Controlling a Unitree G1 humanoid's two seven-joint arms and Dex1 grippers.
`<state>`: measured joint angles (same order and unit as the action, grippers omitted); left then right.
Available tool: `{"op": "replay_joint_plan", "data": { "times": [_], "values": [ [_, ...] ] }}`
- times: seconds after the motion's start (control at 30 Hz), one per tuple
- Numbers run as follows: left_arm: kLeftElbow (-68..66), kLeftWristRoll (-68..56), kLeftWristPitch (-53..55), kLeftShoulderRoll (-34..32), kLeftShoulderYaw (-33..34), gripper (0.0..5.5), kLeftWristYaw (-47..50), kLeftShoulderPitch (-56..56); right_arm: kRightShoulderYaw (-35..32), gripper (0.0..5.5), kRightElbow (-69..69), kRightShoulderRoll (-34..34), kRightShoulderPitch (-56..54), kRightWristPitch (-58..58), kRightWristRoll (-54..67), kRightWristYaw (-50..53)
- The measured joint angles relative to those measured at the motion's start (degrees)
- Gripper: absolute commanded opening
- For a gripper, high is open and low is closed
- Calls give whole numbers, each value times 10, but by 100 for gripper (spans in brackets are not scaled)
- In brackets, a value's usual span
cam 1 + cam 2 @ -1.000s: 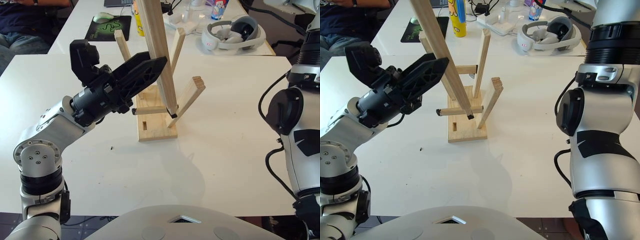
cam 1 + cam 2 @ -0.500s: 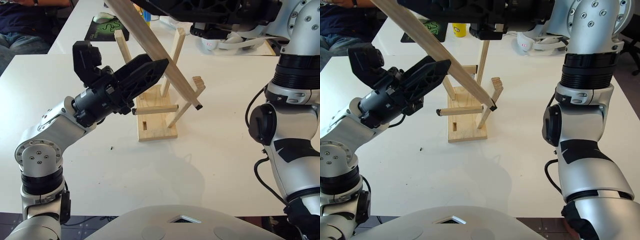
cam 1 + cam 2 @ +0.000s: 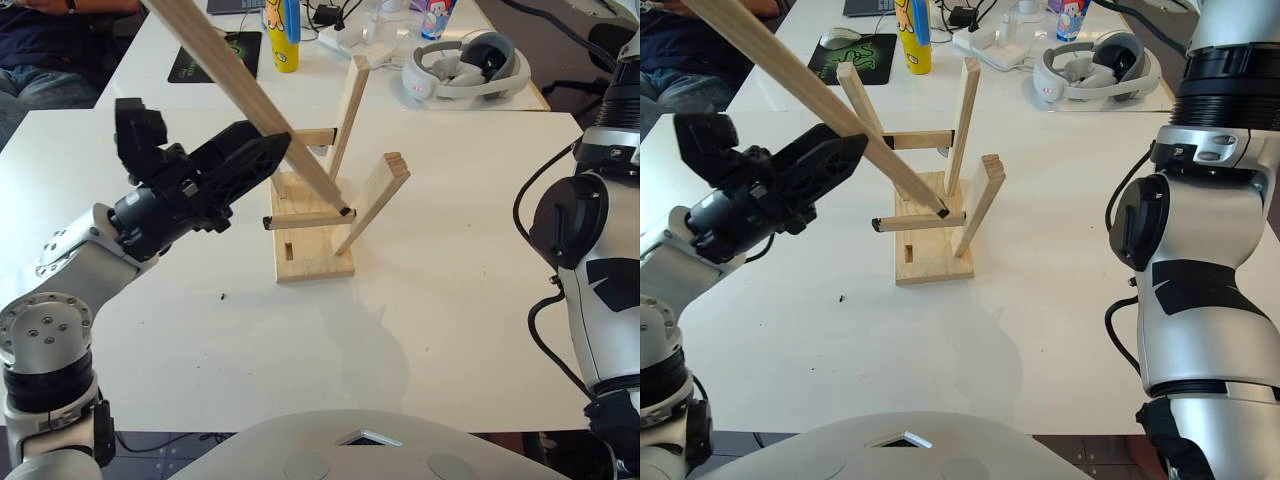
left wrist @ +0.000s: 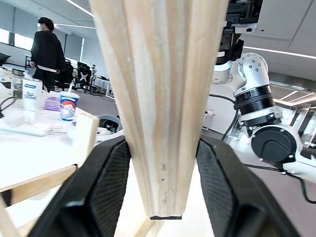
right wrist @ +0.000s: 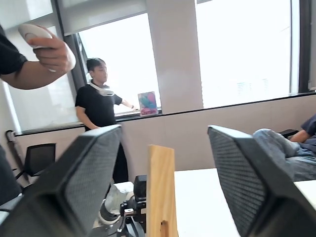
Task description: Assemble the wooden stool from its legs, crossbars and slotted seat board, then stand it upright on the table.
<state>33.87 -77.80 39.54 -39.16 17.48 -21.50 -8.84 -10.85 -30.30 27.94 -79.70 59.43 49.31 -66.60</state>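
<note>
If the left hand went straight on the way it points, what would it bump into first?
The left hand would probably hit the stool leg standing just ahead of it, then the crossbar; depth is hard to judge.

I read the long light wooden leg [image 4: 158, 98] as bare pale wood, smooth, with grain showing. My left gripper [image 3: 275, 148] clamps it with black plastic pads [image 4: 111, 187], matt and fine-textured. Flat pale wooden seat board [image 3: 312, 262] looks the same unvarnished wood. White table [image 3: 450, 300] under the board is smooth and matt.
</note>
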Motion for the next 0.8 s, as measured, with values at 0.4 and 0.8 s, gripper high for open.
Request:
{"op": "replay_joint_plan", "data": {
  "times": [0.4,0.8],
  "values": [
    [-120,248,-52,-113,38,205,-177,94,-3,326,-40,26,8,-31,-48,2],
    [-159,457,-186,9,-108,205,-181,103,-7,326,-23,29,34,6,-52,8]
  ]
}}
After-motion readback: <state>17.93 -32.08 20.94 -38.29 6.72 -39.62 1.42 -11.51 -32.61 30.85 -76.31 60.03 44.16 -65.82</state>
